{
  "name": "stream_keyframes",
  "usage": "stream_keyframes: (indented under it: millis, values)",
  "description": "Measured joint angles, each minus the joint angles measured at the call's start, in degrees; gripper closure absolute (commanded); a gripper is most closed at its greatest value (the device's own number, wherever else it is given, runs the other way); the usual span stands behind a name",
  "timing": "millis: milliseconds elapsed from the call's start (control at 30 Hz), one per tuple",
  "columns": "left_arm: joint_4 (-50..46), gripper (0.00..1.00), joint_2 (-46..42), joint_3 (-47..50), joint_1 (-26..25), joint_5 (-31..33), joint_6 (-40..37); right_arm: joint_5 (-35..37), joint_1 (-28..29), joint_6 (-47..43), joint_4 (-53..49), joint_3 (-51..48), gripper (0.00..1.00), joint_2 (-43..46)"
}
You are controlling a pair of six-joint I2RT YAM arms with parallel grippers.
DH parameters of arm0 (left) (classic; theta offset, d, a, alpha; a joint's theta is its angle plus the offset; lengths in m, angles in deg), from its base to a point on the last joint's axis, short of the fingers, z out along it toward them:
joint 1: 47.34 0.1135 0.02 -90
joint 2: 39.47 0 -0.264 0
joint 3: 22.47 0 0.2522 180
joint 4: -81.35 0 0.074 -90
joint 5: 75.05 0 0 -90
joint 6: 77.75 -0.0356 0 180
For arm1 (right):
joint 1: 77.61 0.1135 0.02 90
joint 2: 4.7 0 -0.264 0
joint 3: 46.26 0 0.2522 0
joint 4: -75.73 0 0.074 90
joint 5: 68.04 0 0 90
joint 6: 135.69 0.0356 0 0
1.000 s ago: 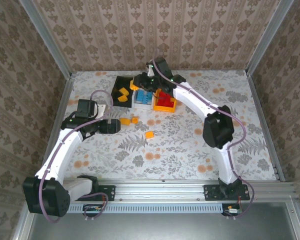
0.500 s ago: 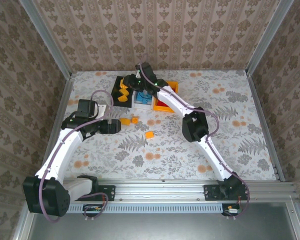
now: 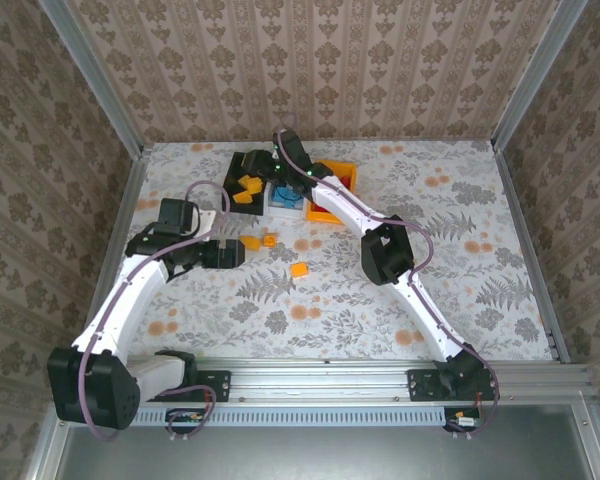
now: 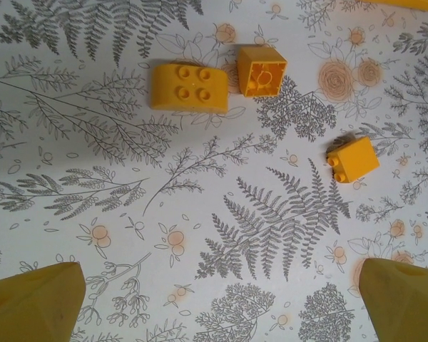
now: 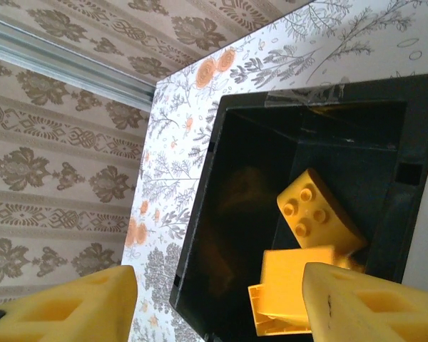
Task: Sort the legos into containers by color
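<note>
Right wrist, tool parted above black bin

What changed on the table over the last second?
The right gripper swung left to above the black bin and opened. It now holds nothing, and yellow bricks lie in the bin below it. The left gripper stayed open to the left of the three loose bricks on the table, which have not moved.
</note>
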Motion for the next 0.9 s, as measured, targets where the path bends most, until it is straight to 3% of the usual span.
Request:
stream_keyframes:
  millis: [333, 467, 733, 900]
  values:
    - [0.37, 0.00, 1.16, 0.09, -0.61, -0.15, 0.00, -1.86, -0.15, -0.79, -0.15, 0.02, 0.35, 0.02]
    - [0.52, 0.00, 1.16, 0.11, -0.70, -0.15, -0.02, -4.26, -0.15, -3.80, -5.27, -0.09, 0.35, 1.66]
    - [0.74, 0.00, 1.16, 0.31, -1.42, -0.13, -0.44, -6.36, -0.15, -13.33, -19.37, -10.73, 0.34, 18.99]
    - [0.79, 0.00, 1.16, 0.42, -1.92, -0.11, -0.46, -6.12, -0.15, -17.88, -21.42, -26.40, 0.34, 33.64]
